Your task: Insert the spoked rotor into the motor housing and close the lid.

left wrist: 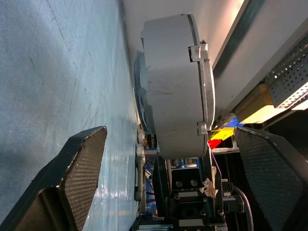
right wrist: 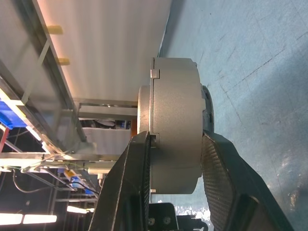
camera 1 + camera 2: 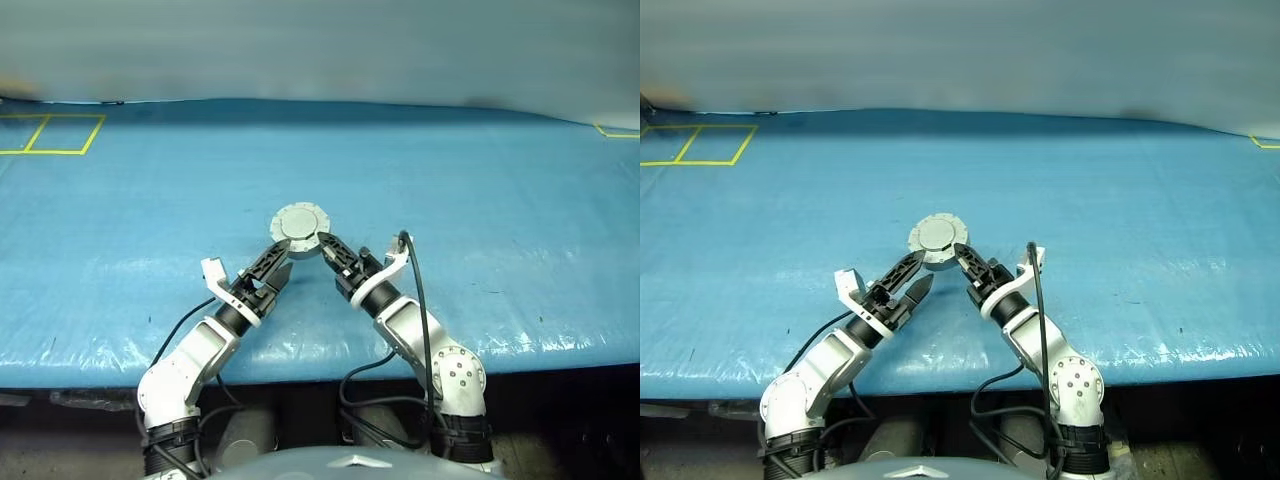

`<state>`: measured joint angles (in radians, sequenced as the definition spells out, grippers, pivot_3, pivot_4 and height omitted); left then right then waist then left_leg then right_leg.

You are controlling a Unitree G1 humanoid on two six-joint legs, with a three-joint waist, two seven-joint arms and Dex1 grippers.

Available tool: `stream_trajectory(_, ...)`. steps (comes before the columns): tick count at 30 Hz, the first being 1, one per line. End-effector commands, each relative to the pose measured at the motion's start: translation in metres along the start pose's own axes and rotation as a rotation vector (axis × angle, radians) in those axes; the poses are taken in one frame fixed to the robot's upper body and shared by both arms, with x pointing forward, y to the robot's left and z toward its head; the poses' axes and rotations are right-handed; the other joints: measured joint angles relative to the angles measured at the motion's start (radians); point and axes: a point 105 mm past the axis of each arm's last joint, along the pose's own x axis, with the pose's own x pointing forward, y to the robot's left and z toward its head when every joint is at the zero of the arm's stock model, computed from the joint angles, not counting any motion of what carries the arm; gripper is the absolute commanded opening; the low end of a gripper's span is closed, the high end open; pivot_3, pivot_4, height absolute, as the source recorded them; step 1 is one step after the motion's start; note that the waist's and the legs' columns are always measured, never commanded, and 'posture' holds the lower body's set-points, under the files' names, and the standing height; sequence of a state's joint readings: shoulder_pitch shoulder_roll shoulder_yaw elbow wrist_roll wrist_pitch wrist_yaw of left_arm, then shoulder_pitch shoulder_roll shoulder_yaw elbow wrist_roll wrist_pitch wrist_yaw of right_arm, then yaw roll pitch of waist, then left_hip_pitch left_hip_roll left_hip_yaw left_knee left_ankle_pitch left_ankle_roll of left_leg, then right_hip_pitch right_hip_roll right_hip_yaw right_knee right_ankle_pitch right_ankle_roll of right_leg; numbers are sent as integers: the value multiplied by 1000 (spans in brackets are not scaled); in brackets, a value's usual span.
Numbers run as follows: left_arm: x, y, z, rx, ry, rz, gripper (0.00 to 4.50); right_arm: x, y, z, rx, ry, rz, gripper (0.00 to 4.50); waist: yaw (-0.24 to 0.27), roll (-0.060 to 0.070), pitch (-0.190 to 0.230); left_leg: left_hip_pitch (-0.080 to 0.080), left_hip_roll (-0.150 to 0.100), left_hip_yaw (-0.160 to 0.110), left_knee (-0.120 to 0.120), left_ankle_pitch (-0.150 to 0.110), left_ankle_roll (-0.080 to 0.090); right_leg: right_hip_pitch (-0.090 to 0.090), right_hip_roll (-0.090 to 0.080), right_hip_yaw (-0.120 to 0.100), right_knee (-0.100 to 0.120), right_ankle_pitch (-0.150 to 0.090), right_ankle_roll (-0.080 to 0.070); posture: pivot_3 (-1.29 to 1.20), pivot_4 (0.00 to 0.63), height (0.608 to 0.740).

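Blue table [image 3: 480, 260] — right tool [image 3: 322, 240] grips motor housing [image 3: 298, 224].

The light is soft and even over the blue bench [image 3: 480, 250]. Its plastic cover shines pale near the front edge, just behind the two arms. Shadows are faint; a small dark one sits under the motor housing [image 3: 299, 225]. The far wall behind the bench looks hazy and blurred. In the left wrist view, bright lamps glow beyond the housing, and the near black fingers [image 1: 79, 168] look soft.
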<state>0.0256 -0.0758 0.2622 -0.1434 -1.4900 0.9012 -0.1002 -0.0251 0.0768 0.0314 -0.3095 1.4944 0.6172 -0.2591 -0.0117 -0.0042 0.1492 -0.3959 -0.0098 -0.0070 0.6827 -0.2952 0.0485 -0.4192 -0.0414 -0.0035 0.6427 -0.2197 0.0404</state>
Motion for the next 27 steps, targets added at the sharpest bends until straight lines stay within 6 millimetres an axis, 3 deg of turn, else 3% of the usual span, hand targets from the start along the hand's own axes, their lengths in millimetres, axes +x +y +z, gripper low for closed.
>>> stream_trajectory(1, 11, -11, -12, -72, -11, -99, 4500, 3, 40, -15, 58, 24, 167, 1161, 0, 0, 0, 0, 0, 0, 0, 0, 0, 0, 0, 0, 0, 0, 0, 0, 150, 740)
stream_trajectory(13, 21, -4, -1, -96, -93, -82, 4500, -5, 40, -25, 63, 69, 174, 1161, 0, 0, 0, 0, 0, 0, 0, 0, 0, 0, 2, 1, 0, 0, 0, 0, 150, 740)
stream_trajectory(16, 22, -2, 2, -103, -120, -66, 3922, -8, 38, -25, 63, 68, 170, 1161, 0, 0, 0, 0, 0, 0, 1, 0, 0, 0, 2, 1, 0, 0, 0, 0, 150, 740)
stream_trajectory(21, 24, -4, 0, -101, -93, -71, 2386, -11, 37, -29, -9, 96, 167, 1161, 0, 0, 0, 0, 0, 0, 1, 0, 0, 0, 2, 1, 0, 0, 0, 0, 150, 740)
stream_trajectory(26, 27, -5, -3, -90, -63, -55, 2383, -12, 34, -31, -208, 128, 163, 1161, 0, 0, 0, 0, 0, 0, 1, 0, 0, 1, 3, 1, 0, 0, 0, 0, 150, 740)
stream_trajectory(27, 28, -5, -3, -87, -62, -47, 2383, -13, 31, -34, -315, 149, 156, 1161, 0, 0, 0, 0, 0, 0, 1, 0, 0, 1, 3, 1, 0, 0, 0, 0, 150, 740)
